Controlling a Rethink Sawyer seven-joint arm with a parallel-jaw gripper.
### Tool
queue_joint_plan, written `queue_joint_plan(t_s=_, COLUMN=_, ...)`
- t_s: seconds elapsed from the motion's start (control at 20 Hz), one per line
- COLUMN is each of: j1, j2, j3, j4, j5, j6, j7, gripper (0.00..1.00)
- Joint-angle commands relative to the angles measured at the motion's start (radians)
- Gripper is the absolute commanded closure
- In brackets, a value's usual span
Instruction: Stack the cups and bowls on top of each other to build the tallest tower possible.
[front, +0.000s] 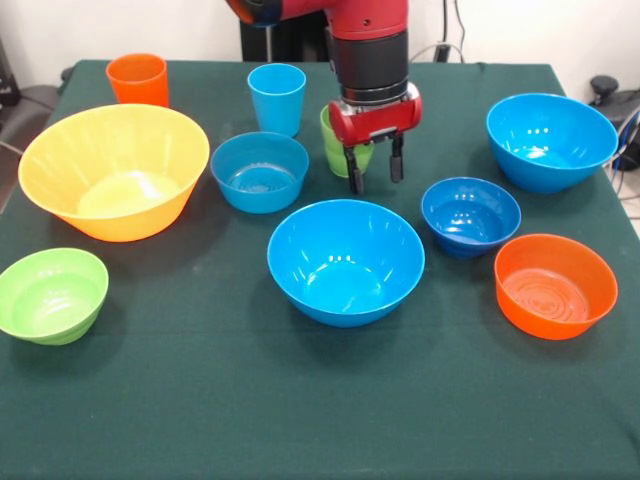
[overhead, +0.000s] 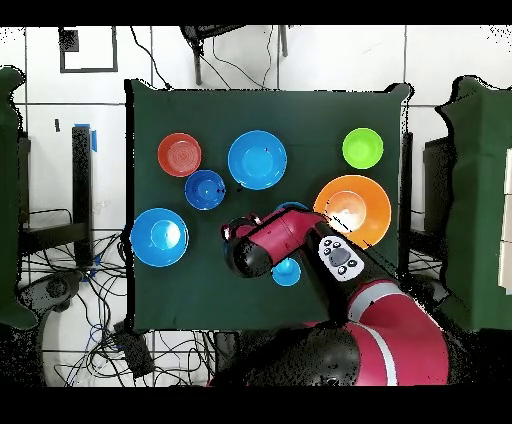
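Note:
My gripper (front: 375, 168) is open and empty, hanging low over the table just in front of the lime green cup (front: 337, 145), which it partly hides. The light blue cup (front: 277, 97) and the orange cup (front: 138, 78) stand at the far side. All the bowls stand apart: very large yellow-orange (front: 113, 170), medium light blue (front: 260, 170), large bright blue in the middle (front: 345, 260), large bright blue at the right (front: 550, 140), small dark blue (front: 470, 215), orange (front: 555, 285) and lime green (front: 52, 295). No nested tower shows.
In the overhead view the arm (overhead: 300, 240) covers the green cup and most of the medium bowl. The light blue cup (overhead: 286, 271) shows beside it. The green tablecloth (front: 300, 400) ends at the table's edges.

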Motion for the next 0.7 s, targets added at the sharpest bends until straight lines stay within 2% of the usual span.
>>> queue_joint_plan(t_s=0.05, j1=0.012, j2=0.035, j3=-0.034, j4=-0.076, j5=0.0, j6=0.074, j7=-0.009, gripper=0.0)
queue_joint_plan(t_s=0.15, j1=0.031, j2=0.024, j3=-0.035, j4=-0.094, j5=0.017, j6=0.065, j7=0.018, gripper=0.0)
queue_joint_plan(t_s=0.4, j1=0.024, j2=-0.038, j3=0.033, j4=-0.114, j5=0.078, j6=0.148, j7=-0.052, gripper=0.0)
queue_joint_plan(t_s=0.7, j1=0.009, j2=-0.043, j3=0.088, j4=-0.179, j5=0.149, j6=0.253, j7=-0.14, gripper=0.0)
